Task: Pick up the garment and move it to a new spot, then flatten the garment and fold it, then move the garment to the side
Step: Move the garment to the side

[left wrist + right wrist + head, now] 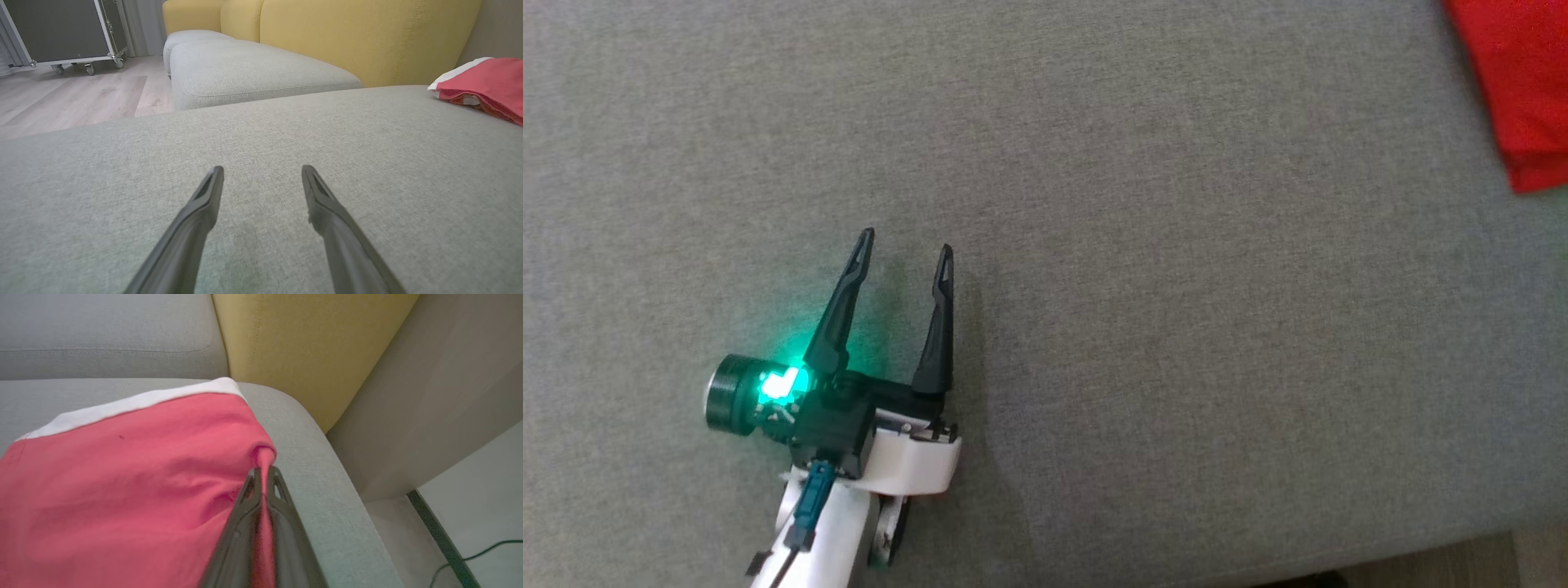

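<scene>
Left gripper (906, 241) is at the near left of the head view, over the grey seat cushion (1176, 286). Its fingers are spread wide apart with nothing between them, only bare cushion fabric. The tips point toward the far side. They sit low over the cushion, but I can't tell if they touch it. A green light (780, 382) glows at the wrist.

The garment (1523, 82) is red and lies at the far right of the same cushion, well apart from the left gripper and cut off by the head view's top right corner. In the right wrist view it lies fairly flat with soft wrinkles, and a white band (130, 404) runs along its far edge. The left wrist view shows stacked layers at the edge.

Right gripper (264, 470) has its fingers pressed together on a small pinch of red fabric at the garment's right edge. The fabric bunches up above the tips, near the cushion's rounded right corner.

A yellow backrest (367, 36) stands behind the cushion on the far side. Another grey cushion (245, 69) sits beyond it to the left. The left wrist view shows wood floor (61, 98) and a wheeled case (61, 28) at far left. A dark cable (474, 555) lies on the floor to the right of the sofa.
</scene>
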